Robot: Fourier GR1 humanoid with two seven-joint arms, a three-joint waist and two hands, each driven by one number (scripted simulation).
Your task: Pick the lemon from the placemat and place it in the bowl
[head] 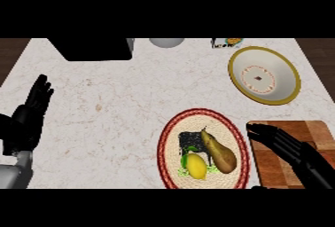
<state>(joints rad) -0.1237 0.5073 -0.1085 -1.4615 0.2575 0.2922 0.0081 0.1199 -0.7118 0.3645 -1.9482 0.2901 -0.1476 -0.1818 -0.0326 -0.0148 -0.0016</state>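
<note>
Lemon [196, 166]: from the head view, I see it smooth, yellow and oval, lying on the lower middle of the placemat, just left of the pear's lower end.
Placemat [171, 133]: round woven mat, straw-coloured centre with a dark red ringed border, on the worktop's lower right.
Pear [221, 153]: brown, tapering to a narrow top, tilted along the mat just right of the lemon.
Dark item [192, 140]: black, blocky and speckled, above the lemon; I cannot tell what it is.
Green bits [211, 167]: small leafy patches showing around the lemon.
Bowl [285, 71]: round, cream inside with a mustard-yellow rim and a faint reddish dotted ring at its centre; well apart from the mat, at upper right.
Worktop [111, 106]: pale marbled stone with faint brown veins.
Cutting board [307, 131]: reddish-brown wood with visible grain, just right of the mat.
Right robot hand [280, 141]: black, fingers straight and close together over the board, pointing toward the mat's edge, holding nothing.
Left robot hand [34, 106]: black, open, fingers up, resting at the left edge.
Far edge: a black box [95, 48] and a grey rounded object [166, 42].
</note>
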